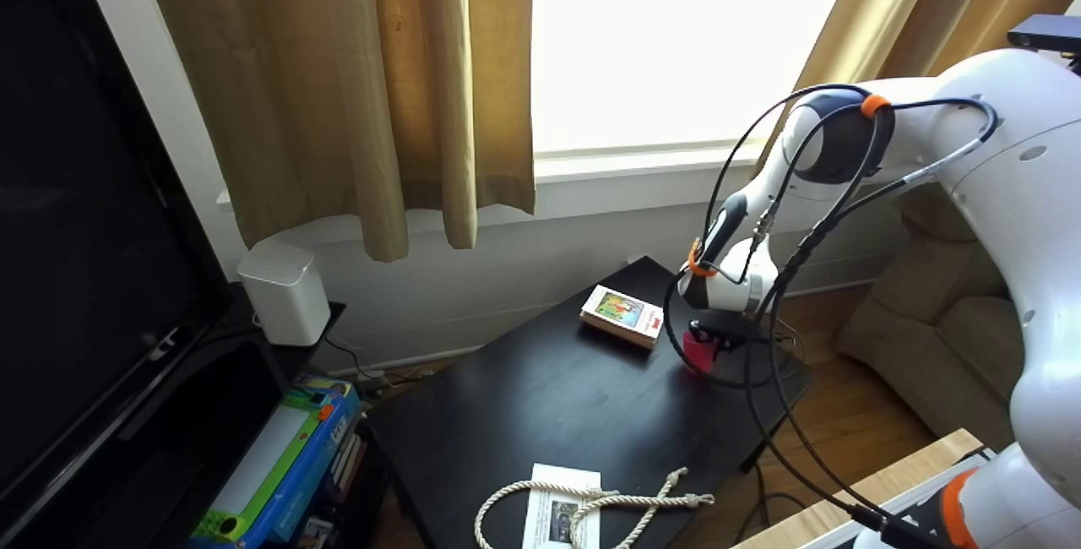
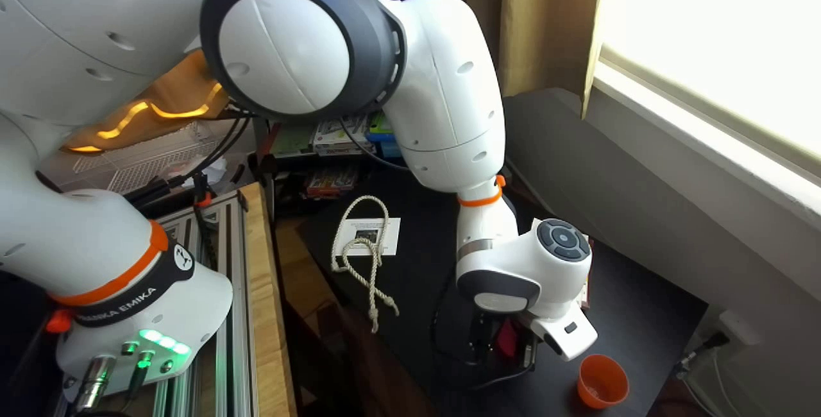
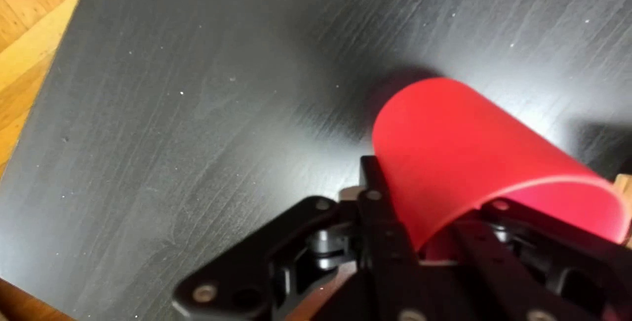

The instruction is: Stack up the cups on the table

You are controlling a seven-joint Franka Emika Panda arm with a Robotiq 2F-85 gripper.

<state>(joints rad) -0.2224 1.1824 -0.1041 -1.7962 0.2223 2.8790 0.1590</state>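
The red cup point(image 3: 459, 143) fills the right of the wrist view, its mouth facing the camera. My gripper point(image 3: 395, 178) is shut on its wall, with one of the fingers point(image 3: 382, 212) against the outside and the opposite one reaching inside, its tip hidden by the cup. Both exterior views show the red cup point(image 1: 698, 352) partly covered by the gripper, over the dark table point(image 1: 507, 414). Whether its base touches the tabletop I cannot tell. An orange cup point(image 2: 603, 382) stands upright on the table near the red one, in an exterior view.
A small book point(image 1: 621, 317) lies near the red cup, by the wall side. At the far end are a rope point(image 2: 374, 276) and a printed sheet point(image 1: 540, 524). Cables hang from the arm around the gripper. A wooden bench edge point(image 2: 266, 301) runs beside the table.
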